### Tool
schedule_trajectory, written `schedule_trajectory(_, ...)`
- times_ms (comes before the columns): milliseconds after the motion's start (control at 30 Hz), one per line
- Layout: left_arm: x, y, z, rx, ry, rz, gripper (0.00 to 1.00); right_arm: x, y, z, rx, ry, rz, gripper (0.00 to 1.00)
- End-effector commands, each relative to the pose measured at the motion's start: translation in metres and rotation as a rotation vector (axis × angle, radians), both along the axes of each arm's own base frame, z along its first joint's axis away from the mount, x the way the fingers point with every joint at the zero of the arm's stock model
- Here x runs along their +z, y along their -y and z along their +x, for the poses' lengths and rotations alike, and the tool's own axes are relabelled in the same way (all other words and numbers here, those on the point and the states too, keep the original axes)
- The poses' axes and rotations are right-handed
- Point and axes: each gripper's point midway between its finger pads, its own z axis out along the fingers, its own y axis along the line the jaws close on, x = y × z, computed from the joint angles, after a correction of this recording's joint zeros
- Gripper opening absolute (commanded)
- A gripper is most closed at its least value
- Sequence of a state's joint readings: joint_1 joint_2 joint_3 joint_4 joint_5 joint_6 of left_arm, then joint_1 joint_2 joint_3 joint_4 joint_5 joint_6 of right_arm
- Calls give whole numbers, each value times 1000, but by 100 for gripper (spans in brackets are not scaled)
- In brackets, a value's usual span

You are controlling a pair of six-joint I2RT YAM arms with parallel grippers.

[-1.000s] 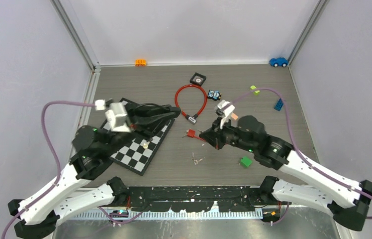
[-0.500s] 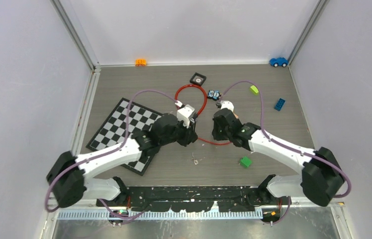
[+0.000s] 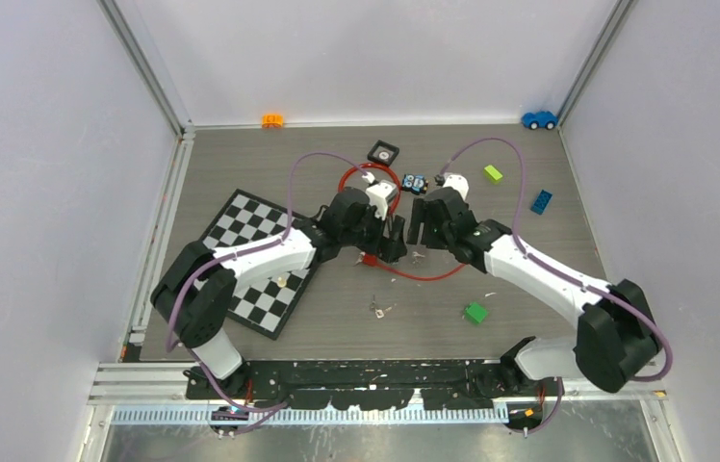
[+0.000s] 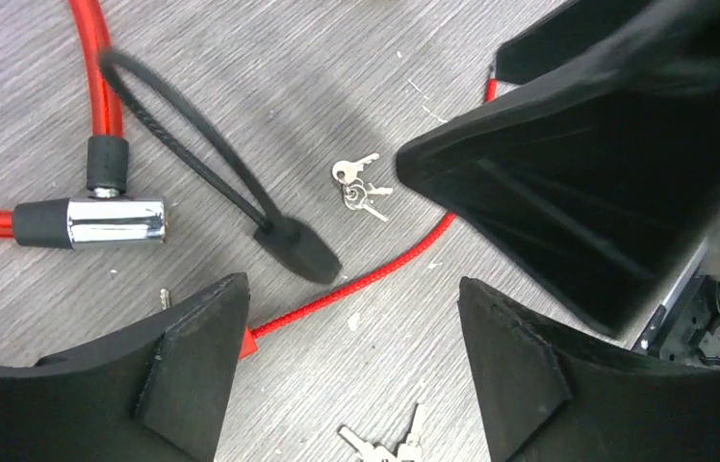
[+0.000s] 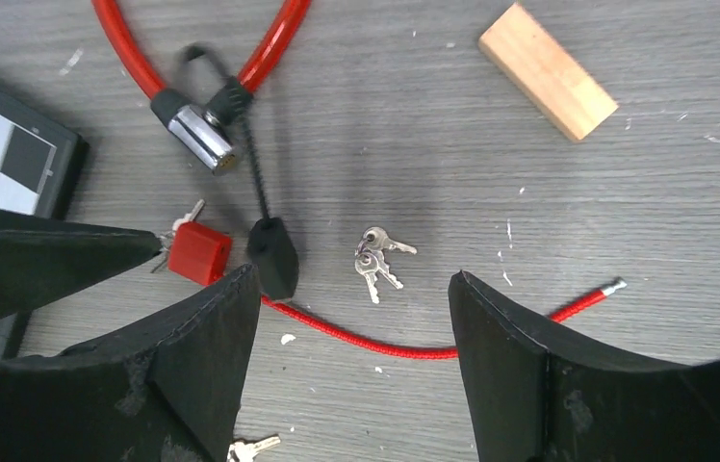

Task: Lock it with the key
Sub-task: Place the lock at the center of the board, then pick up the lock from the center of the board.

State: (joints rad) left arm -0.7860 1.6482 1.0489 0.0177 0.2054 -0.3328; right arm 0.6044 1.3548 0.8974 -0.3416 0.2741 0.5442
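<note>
Top view: fixed, high above the near edge of the table (image 3: 270, 164), tilted down on the whole of it; distant. Left wrist view: close over the keys (image 4: 361, 188), facing down, keys above centre. Right wrist view: likewise close, facing down, keys (image 5: 375, 255) near centre. Shared by both wrist views: keys, red cord (image 4: 356, 284), table patch around them.

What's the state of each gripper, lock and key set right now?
left gripper, open, empty.
right gripper, open, empty.
cable lock, loop closed at its chrome end, no key in it.
red lock, lying loose, unheld.
thin cable, metal tip free, not in the red lock.
keys, lying loose, unheld.
spare keys, lying loose, unheld.
</note>
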Motion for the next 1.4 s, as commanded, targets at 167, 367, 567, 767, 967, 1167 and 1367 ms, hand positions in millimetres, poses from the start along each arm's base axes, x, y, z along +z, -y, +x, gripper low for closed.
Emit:
schedule_trajectory(167,20,-41,22,154,-10,31,91,19,34,-25,-89,58,8,76)
schedule_trajectory(367,-34,-68,11,275,-227,137,86,16,45,-40,-118,54,19,74)
schedule_trajectory(567,-64,-58,9,281,-294,118,82,16,44,-44,-105,50,35,74)
schedule_trajectory(767,-62,-54,21,234,-224,211,82,11,43,-48,-94,39,44,73)
schedule_trajectory(967,-65,-50,23,198,-166,326,77,7,42,-51,-90,32,56,72)
schedule_trajectory(1167,-80,-47,13,162,-146,433,62,5,41,-52,-82,27,56,72)
schedule_trajectory(1367,-89,-54,14,184,-142,488,56,5,41,-53,-80,25,62,72)
